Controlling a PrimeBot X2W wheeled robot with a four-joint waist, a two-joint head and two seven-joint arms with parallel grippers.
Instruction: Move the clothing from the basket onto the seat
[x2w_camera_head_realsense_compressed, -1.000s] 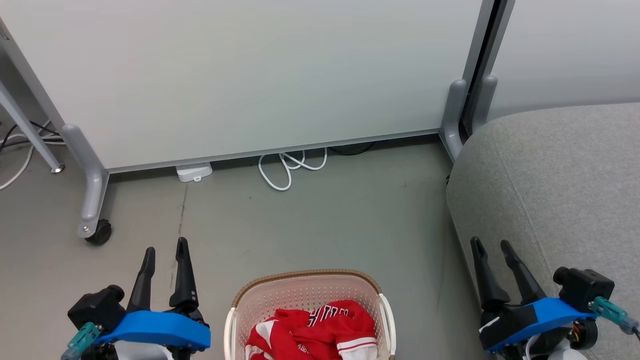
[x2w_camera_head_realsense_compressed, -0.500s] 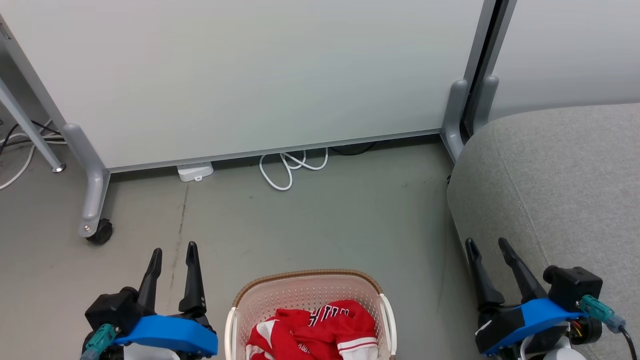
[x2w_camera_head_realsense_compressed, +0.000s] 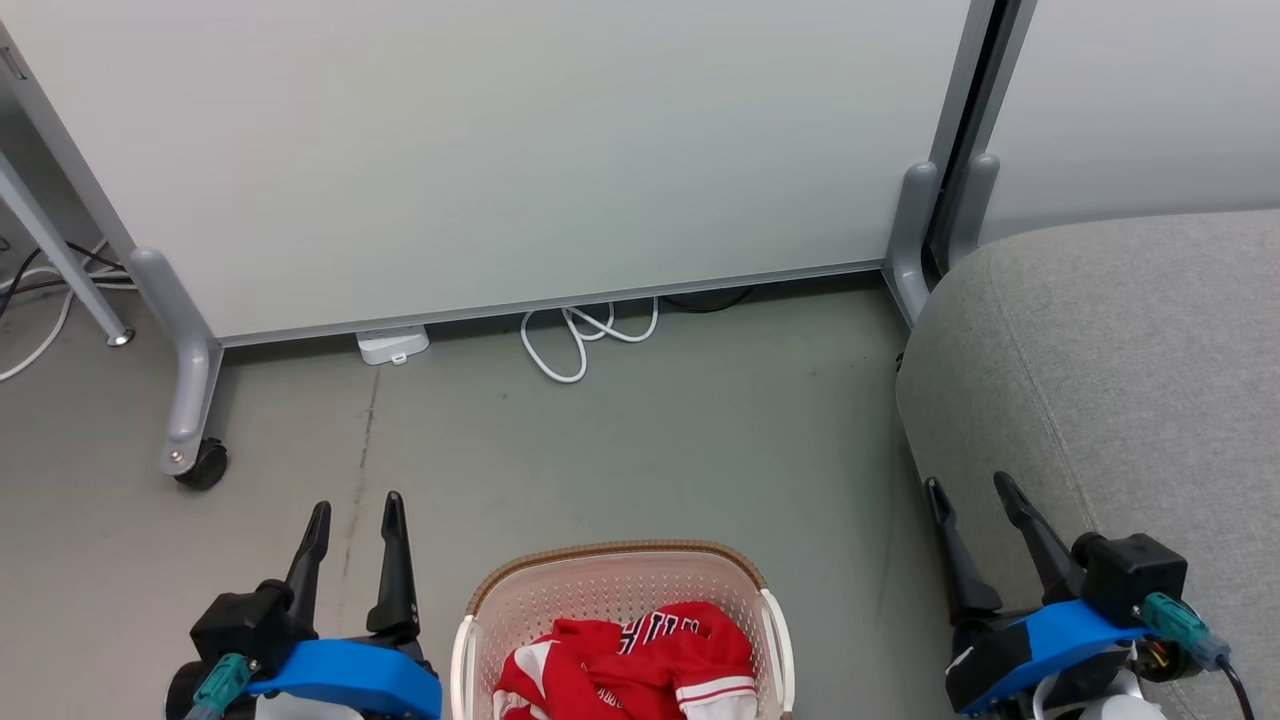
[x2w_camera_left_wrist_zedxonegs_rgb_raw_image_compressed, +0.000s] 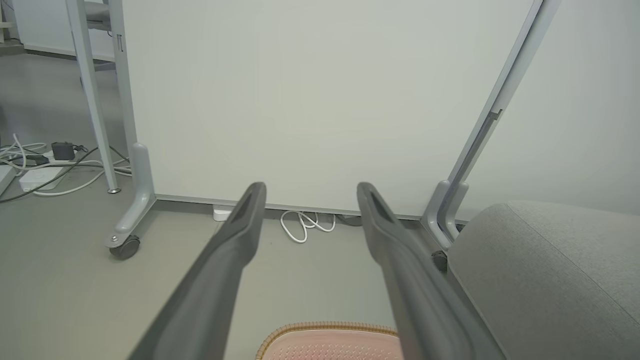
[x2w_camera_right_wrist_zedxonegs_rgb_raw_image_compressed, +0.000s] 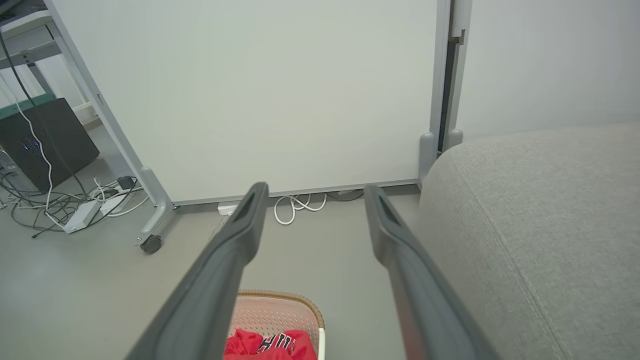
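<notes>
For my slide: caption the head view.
Left gripper and right gripper, both open, flank the basket of clothing; grey seat at right.

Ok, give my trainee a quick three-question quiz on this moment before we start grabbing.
1. True or false: the clothing lies on the seat.
2. The seat stands on which side of the basket? A) the robot's left B) the robot's right C) underneath it
3. Fill in: the left gripper and the right gripper are both ____.
Key: 1 false, it lies in the basket. 2 B. 3 open, holding nothing.
</notes>
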